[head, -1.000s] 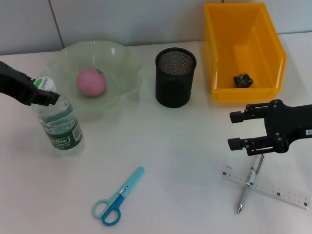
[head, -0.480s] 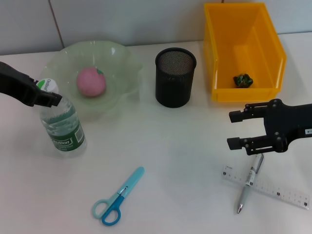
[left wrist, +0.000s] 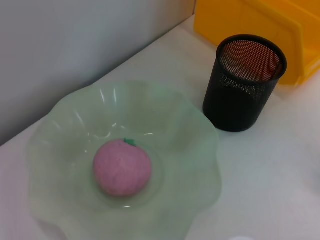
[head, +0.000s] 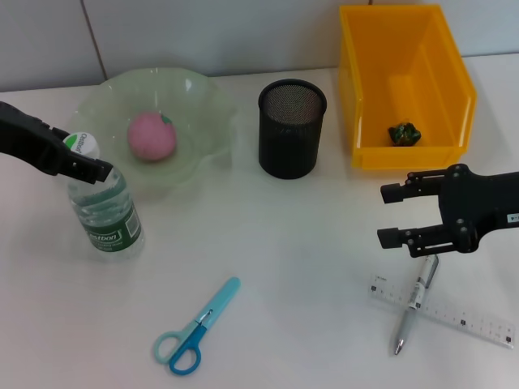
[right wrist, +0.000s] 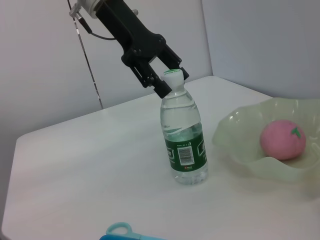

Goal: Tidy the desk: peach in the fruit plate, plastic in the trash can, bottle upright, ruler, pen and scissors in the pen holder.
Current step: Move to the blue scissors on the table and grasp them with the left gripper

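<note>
A clear water bottle (head: 105,212) with a white cap stands upright on the table at the left. My left gripper (head: 87,166) is opening around its neck; the right wrist view shows the fingers (right wrist: 159,85) open about the cap of the bottle (right wrist: 184,142). The pink peach (head: 152,135) lies in the green fruit plate (head: 207,109). The black mesh pen holder (head: 292,139) stands mid-table. Green plastic (head: 405,134) lies in the yellow bin (head: 454,89). My right gripper (head: 389,215) is open, just above the pen (head: 412,308), which lies crossed over the ruler (head: 462,318). Blue scissors (head: 197,328) lie at the front.
The left wrist view shows the peach (left wrist: 122,167) in the plate (left wrist: 200,150), the pen holder (left wrist: 245,85) and the bin (left wrist: 265,20). A wall runs behind the table. Bare table lies between the scissors and the pen.
My left gripper has opened wider around the bottle, which still stands upright. The right gripper has not visibly moved.
</note>
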Robot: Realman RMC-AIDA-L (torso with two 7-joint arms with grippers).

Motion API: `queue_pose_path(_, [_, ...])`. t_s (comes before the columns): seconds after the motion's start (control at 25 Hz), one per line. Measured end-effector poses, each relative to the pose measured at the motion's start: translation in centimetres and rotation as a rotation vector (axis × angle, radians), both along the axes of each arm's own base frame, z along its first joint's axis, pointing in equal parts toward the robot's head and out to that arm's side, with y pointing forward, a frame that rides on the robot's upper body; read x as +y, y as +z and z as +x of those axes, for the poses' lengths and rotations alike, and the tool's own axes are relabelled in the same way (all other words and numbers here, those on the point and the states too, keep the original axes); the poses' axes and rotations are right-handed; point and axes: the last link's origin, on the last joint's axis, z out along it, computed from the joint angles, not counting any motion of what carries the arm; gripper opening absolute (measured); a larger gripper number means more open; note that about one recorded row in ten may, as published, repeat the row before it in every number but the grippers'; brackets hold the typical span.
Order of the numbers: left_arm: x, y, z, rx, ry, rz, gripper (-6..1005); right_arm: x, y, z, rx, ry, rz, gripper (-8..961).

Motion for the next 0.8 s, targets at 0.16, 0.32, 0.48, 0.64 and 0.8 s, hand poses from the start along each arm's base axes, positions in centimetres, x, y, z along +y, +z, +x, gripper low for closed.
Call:
queue_pose_path(0.16, [-0.1, 0.4, 0.5, -0.005, -0.022, 0.011, 762, 0.0, 0.0, 0.0, 0.0, -0.001, 0.0, 734])
queue_pose_path(0.32, [-0.8, 1.9, 1.7, -0.087, -0.097, 0.03, 785, -0.1, 0.1, 0.1, -0.001, -0.003, 0.003, 734])
queue_pose_path(0.48, [-1.7, 3.8, 2.9, -0.251, -0.199, 0.048, 808, -0.1, 0.2, 0.2, 0.003, -0.008, 0.01, 734])
queue_pose_path(0.64, [-3.6, 5.2, 3.8, -0.47, -0.359, 0.041, 808, -0.1, 0.2, 0.2, 0.003, -0.008, 0.011, 734])
queue_pose_path(0.8, [-6.2, 4.2, 4.2, -0.655, -0.556, -0.044, 809, -0.1, 0.3, 0.2, 0.003, -0.008, 0.011, 734])
